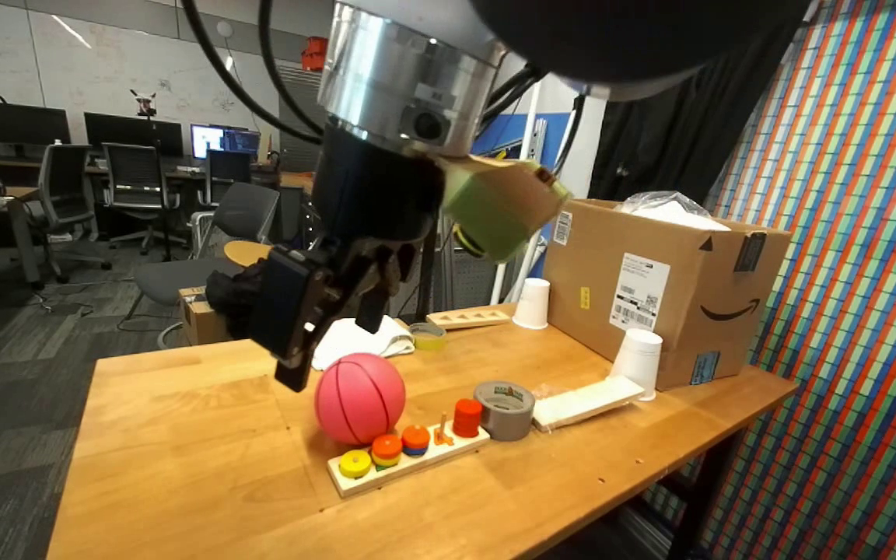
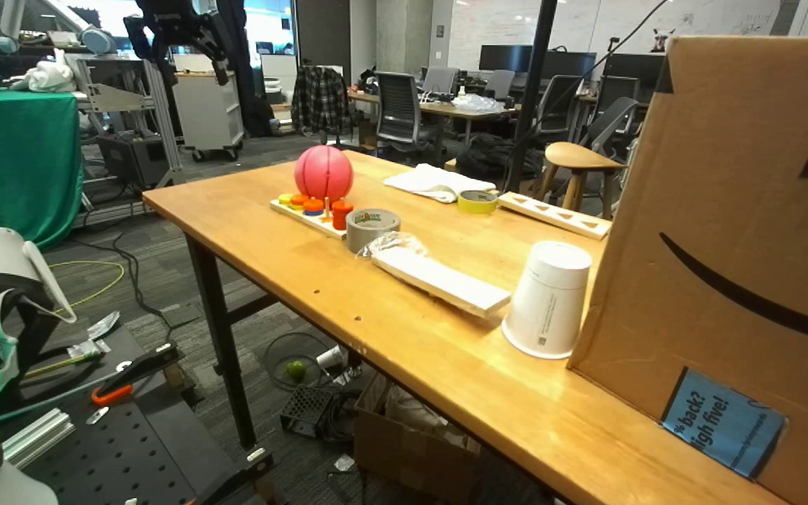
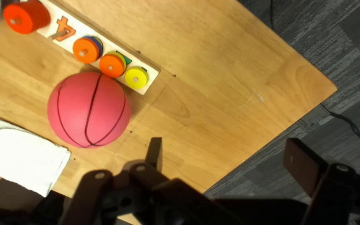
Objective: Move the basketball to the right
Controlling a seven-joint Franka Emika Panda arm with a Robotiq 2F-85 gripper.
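Observation:
The basketball (image 3: 89,109), pinkish-red with dark seams, rests on the wooden table against a long side of the stacking-ring board. It shows in both exterior views, as a ball (image 1: 361,398) beside the board and as a ball (image 2: 324,173) near the table's far end. My gripper (image 3: 224,140) is open wide with nothing between its fingers; in the wrist view the jaws straddle the table's edge, one over wood, one over floor. The ball lies up and left of it there, apart from both fingers. In an exterior view the gripper (image 1: 331,346) hangs in the air above the table.
The ring board (image 1: 409,460) touches or nearly touches the ball. Beyond it stand a grey tape roll (image 1: 504,411), a white slab (image 2: 440,279), white cups (image 2: 548,301) and a large cardboard box (image 1: 650,295). A white cloth (image 3: 17,153) and a yellow tape roll (image 2: 477,202) lie behind.

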